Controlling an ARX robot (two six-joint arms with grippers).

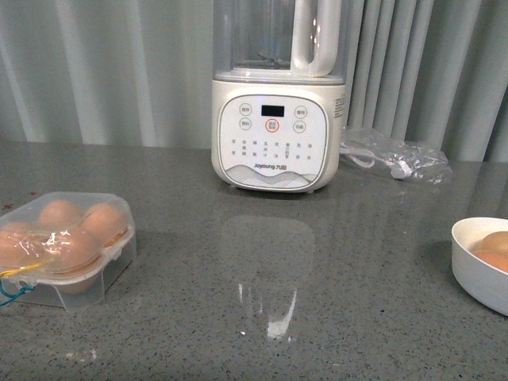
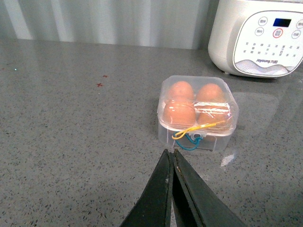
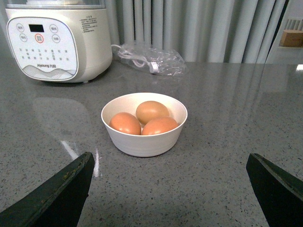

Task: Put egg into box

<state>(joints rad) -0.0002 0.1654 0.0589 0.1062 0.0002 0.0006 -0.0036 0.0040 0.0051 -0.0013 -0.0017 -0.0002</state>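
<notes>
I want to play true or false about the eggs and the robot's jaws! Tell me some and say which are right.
1. The round white bowl holds three brown eggs. True.
2. The small clear plastic egg box has its lid open. False: the lid is shut over four eggs.
3. The left gripper has its jaws shut. True.
4. The right gripper grips an egg. False: its jaws are wide open, empty.
</notes>
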